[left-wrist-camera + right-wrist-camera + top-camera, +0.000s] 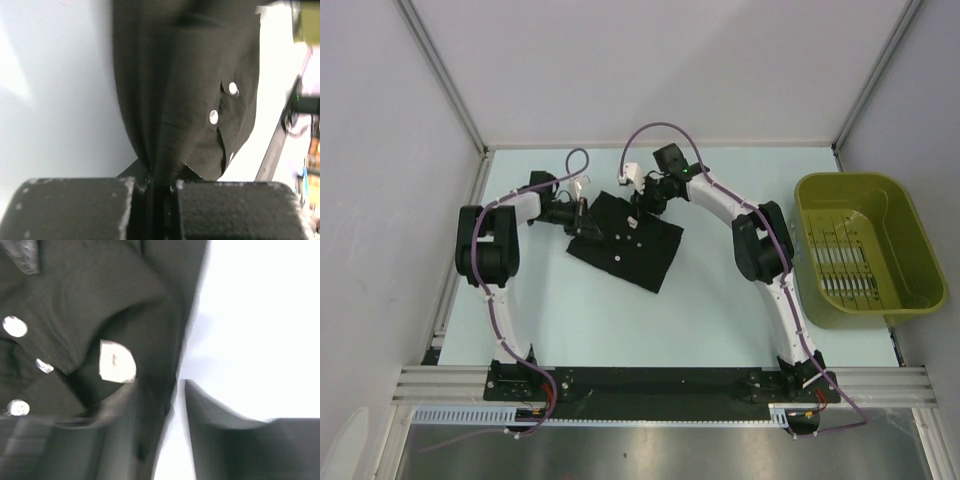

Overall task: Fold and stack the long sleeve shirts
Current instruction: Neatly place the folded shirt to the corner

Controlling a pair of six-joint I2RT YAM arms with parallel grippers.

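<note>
One black long sleeve shirt (625,240) lies folded on the pale table at centre back, with small white buttons on it. My left gripper (578,212) is at its left edge. In the left wrist view it (160,182) is shut on a bunched fold of the shirt (185,75). My right gripper (645,205) is over the shirt's far edge. In the blurred right wrist view its jaws (175,390) stand apart. The shirt's edge (100,290) lies against the left finger and table shows beside the right finger. A white neck label (117,361) shows.
An olive-green plastic basket (850,180) stands at the right of the table. White walls close the table at the back and sides. A black rail (650,385) runs along the near edge by the arm bases.
</note>
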